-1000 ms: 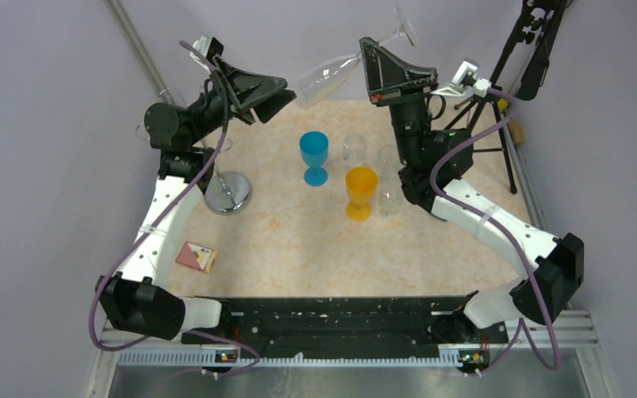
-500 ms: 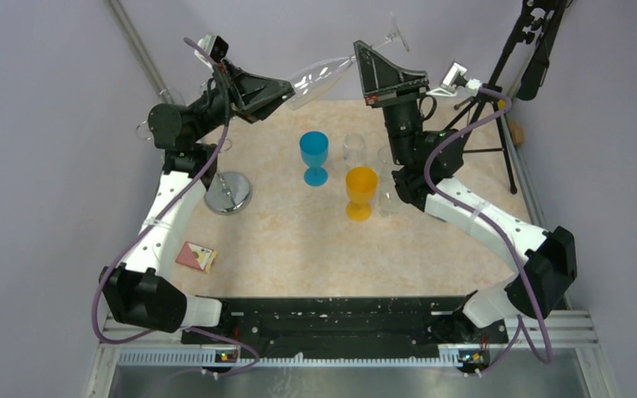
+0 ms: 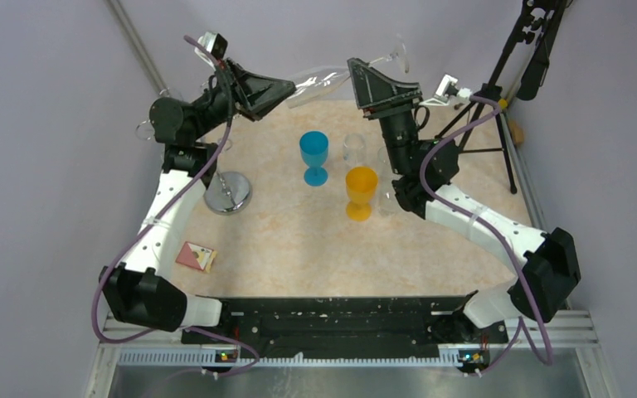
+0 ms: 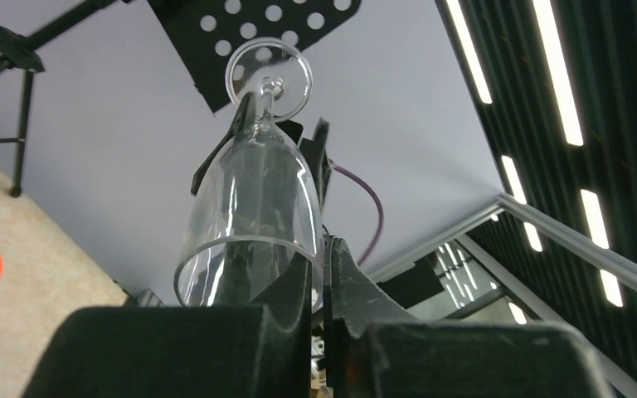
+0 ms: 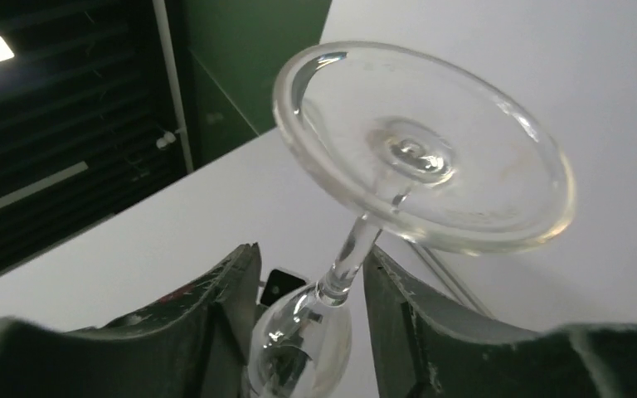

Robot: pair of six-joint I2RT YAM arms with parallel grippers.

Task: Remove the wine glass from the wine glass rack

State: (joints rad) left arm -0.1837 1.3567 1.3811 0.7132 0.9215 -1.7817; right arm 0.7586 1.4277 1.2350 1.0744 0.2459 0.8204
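Observation:
A clear wine glass [image 3: 322, 80] hangs sideways in the air at the back of the table, its foot [image 3: 396, 54] pointing right. My left gripper [image 3: 287, 89] is shut on the bowl's rim, one finger inside the bowl [image 4: 253, 199] and one outside. My right gripper [image 3: 357, 73] is open, and the stem [image 5: 355, 250] runs between its fingers [image 5: 236, 286] with a gap on each side. The wine glass rack [image 3: 227, 192] stands at the left on its round shiny base, and my left arm hides most of its pole and arms.
A blue goblet [image 3: 314, 155], an orange goblet [image 3: 361, 191] and two clear glasses [image 3: 354, 149] [image 3: 389, 189] stand mid-table below the held glass. A black tripod [image 3: 506, 79] is at the back right. A small card [image 3: 196, 256] lies at the near left.
My left gripper has shut on the bowl's rim. My right gripper, shut on the stem before, has opened. The glass's foot end and my right gripper have sunk slightly.

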